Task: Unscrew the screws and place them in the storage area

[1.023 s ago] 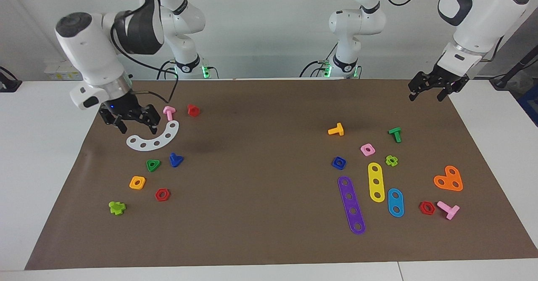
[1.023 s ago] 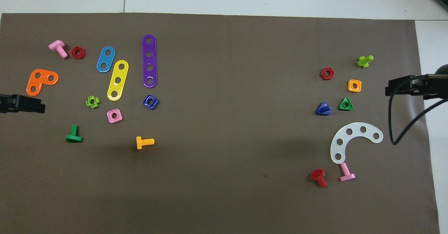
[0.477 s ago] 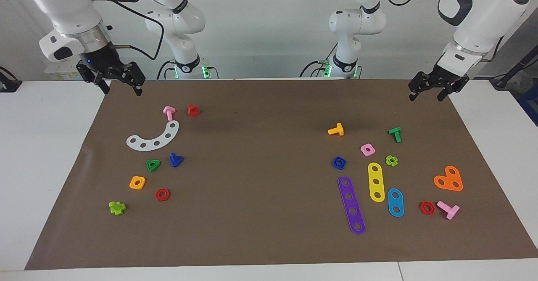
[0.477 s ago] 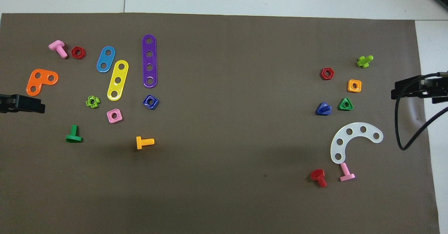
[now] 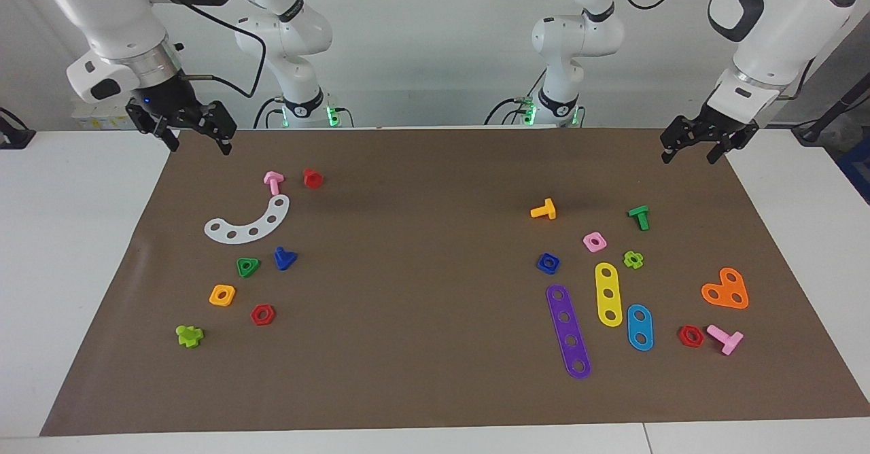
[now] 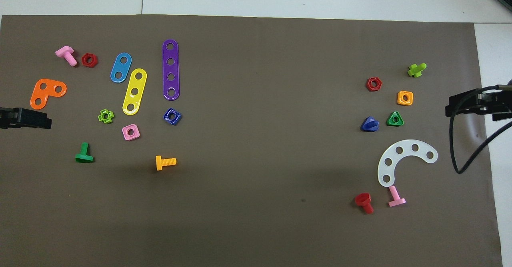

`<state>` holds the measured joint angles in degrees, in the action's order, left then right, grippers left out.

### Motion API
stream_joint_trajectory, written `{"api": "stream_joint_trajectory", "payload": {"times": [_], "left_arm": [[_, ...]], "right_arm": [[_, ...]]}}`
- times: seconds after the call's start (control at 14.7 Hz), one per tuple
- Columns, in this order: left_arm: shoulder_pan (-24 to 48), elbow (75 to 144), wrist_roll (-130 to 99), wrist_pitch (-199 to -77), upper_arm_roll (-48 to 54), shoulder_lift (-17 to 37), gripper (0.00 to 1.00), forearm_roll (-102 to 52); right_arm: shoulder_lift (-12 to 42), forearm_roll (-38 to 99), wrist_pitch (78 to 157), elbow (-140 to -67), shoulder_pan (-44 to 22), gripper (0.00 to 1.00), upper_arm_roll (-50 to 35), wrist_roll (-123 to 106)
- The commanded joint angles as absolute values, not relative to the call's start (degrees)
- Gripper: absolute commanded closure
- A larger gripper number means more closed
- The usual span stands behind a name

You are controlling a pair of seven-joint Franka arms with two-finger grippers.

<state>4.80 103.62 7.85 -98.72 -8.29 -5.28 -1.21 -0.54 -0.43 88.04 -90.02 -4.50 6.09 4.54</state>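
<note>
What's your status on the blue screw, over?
Right pincer open, raised over the mat's edge. Left pincer open, waiting. Blue screw lies free beside green triangular nut, near white strip. Nothing in the way.

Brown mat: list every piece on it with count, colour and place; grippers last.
dark-blue screw: 1, dark blue, right arm's end, beside green triangular nut
curved strip: 1, white, same end, nearer the robots
other screws there: 3, pink, red, lime
other nuts there: 2, orange, red
screws at left arm's end: 3, orange, green, pink
nuts there: 4, pink, lime, blue, red
straight strips there: 3, purple, yellow, blue
angle plate: 1, orange, there
right gripper: 1, black, open, over the mat's edge, its own end
left gripper: 1, black, open, likewise
</note>
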Motion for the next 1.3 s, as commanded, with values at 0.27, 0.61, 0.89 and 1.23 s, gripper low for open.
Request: {"api": "stream_joint_trajectory", "payload": {"times": [0.27,0.61,0.89,1.23], "left_arm": [[5.0,104.2,8.0,-101.3,-8.1,-6.1,0.0,-1.7],[5.0,102.5,7.7,-101.4,-8.1,-5.4,0.0,-1.4],[3.9,96.0,4.3,-96.0,-3.8,-3.4,0.0,-1.2],[1.8,94.0,2.5,-91.9,0.4,-3.8,0.0,0.4]], "right_arm": [[-1.4,-1.3,87.4,-91.2,-4.5,0.0,5.8,2.5],[-1.4,-1.3,87.3,-91.1,-4.6,0.0,5.8,2.7],[-1.4,-1.3,87.3,-91.1,-4.6,0.0,5.9,2.9],[-1.4,-1.3,87.4,-91.1,-4.5,0.0,5.9,2.7]]}}
